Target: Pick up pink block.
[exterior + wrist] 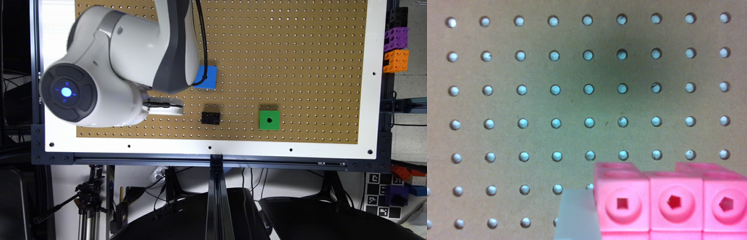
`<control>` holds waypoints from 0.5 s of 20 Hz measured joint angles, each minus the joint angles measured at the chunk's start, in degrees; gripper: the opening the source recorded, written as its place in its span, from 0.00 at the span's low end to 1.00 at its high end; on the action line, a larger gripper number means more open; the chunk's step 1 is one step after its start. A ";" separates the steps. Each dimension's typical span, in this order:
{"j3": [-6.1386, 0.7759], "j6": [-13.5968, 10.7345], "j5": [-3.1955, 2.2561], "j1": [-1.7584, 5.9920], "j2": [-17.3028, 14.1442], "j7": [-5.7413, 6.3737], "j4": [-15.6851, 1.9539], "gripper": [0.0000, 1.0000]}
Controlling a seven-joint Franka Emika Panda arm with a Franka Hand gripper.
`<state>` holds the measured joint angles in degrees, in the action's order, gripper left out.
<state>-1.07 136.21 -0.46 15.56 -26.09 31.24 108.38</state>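
Note:
The pink block (672,202) is a row of joined cubes with a round recess in each face. It looms large and close to the wrist camera, well above the pegboard (527,100). One pale translucent finger (574,215) presses against its end. In the exterior view my gripper (164,106) is a white part below the big wrist joint, near the board's front edge, towards the exterior view's left. It is shut on the pink block.
A black block (210,118) lies just to the gripper's right in the exterior view. A flat blue square (206,77) lies behind it and a green square with one hole (269,120) further right. Purple and orange blocks (396,50) hang off the board's right edge.

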 joint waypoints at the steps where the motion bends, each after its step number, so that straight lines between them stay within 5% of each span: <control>1: 0.00 -0.31 0.00 0.00 0.27 0.00 0.00 0.00; 10: -0.01 -3.34 0.00 0.00 3.77 0.00 0.00 0.00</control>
<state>-1.08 132.87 -0.46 15.56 -22.32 31.24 108.38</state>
